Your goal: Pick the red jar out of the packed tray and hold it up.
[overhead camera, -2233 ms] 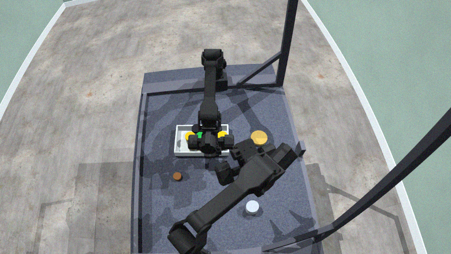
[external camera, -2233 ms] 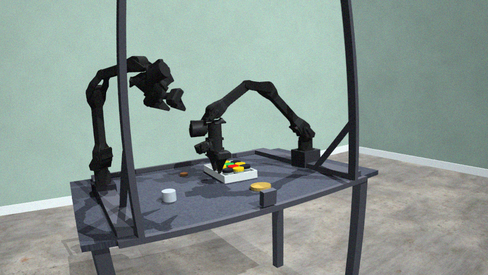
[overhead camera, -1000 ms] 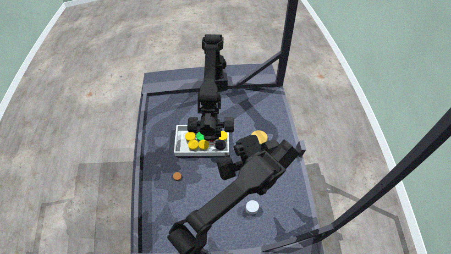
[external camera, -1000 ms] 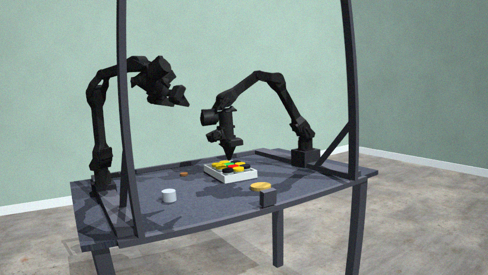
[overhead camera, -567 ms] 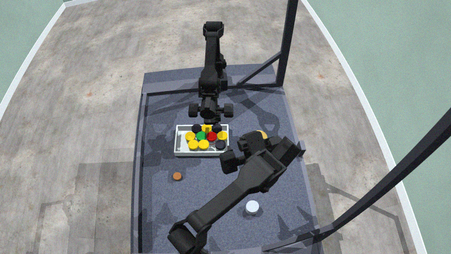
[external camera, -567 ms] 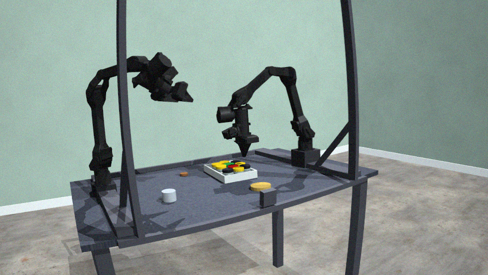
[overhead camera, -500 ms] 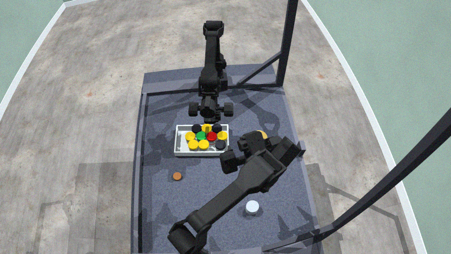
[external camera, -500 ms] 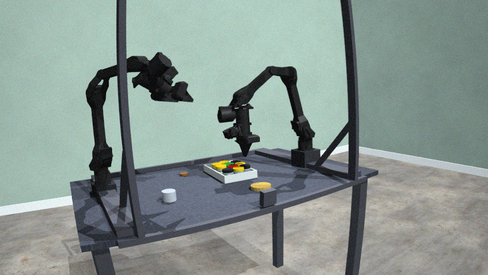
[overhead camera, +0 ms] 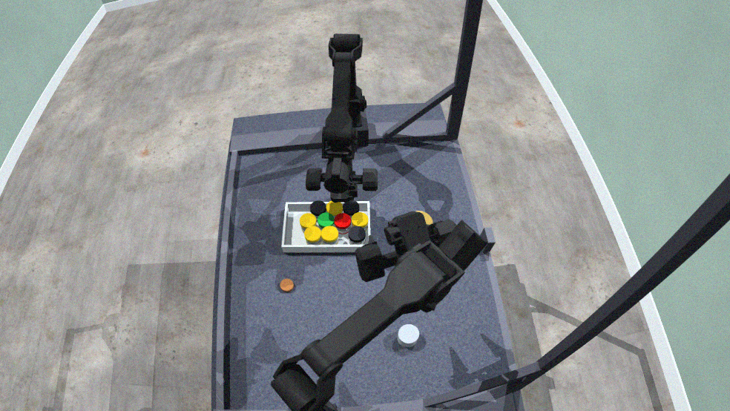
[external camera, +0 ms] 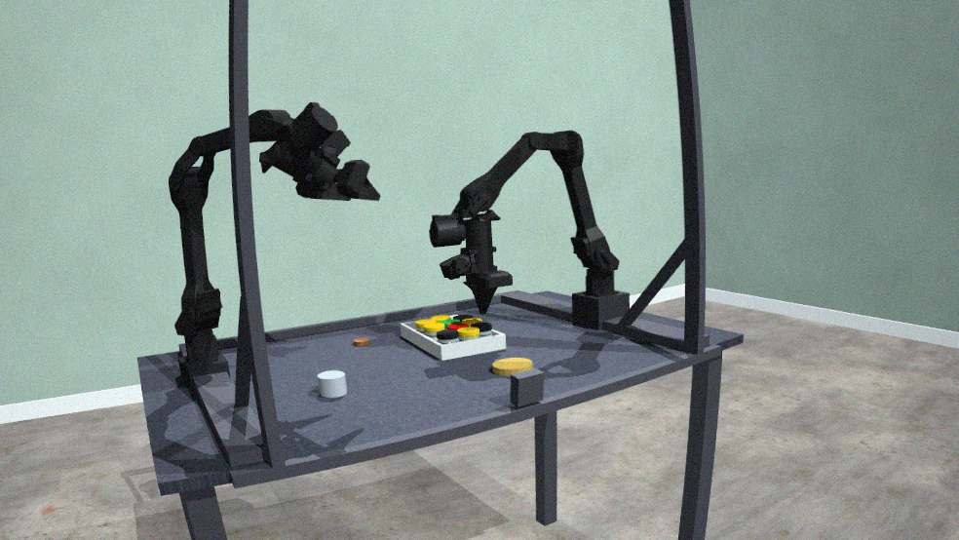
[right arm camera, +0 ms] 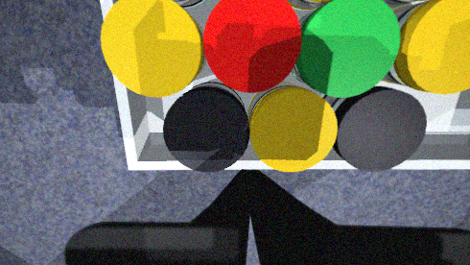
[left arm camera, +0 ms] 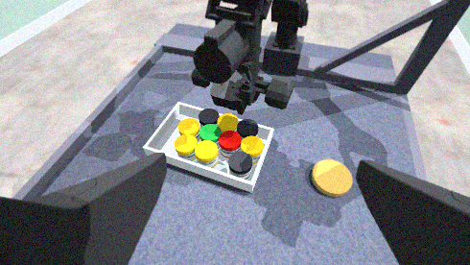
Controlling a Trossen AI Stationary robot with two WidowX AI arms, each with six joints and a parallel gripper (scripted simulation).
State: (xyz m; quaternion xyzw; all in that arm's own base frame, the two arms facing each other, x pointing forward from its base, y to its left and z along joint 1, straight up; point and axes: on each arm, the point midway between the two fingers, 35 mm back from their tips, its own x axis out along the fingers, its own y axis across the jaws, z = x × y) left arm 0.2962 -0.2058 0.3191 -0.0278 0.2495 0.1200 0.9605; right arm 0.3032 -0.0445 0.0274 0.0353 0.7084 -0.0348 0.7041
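The red jar [overhead camera: 343,220] stands cap up in the middle row of the white tray [overhead camera: 326,227], packed among yellow, black and green jars. It also shows in the left wrist view [left arm camera: 230,139] and in the right wrist view [right arm camera: 252,45]. My right gripper [external camera: 484,308] is shut on nothing. It points straight down at the tray's far edge, beside a yellow jar [right arm camera: 293,129] and just above cap height. Its closed tips show in the right wrist view [right arm camera: 249,192]. My left gripper [external camera: 362,187] is open and empty, high in the air away from the tray; its fingers frame the left wrist view [left arm camera: 261,211].
A flat yellow disc [overhead camera: 425,216] lies on the table beside the tray. A small orange disc [overhead camera: 286,285] and a white cylinder [overhead camera: 408,335] lie nearer the left arm's base. A grey block [external camera: 526,389] sits at the table edge. Dark frame posts [external camera: 241,221] stand at the table's sides.
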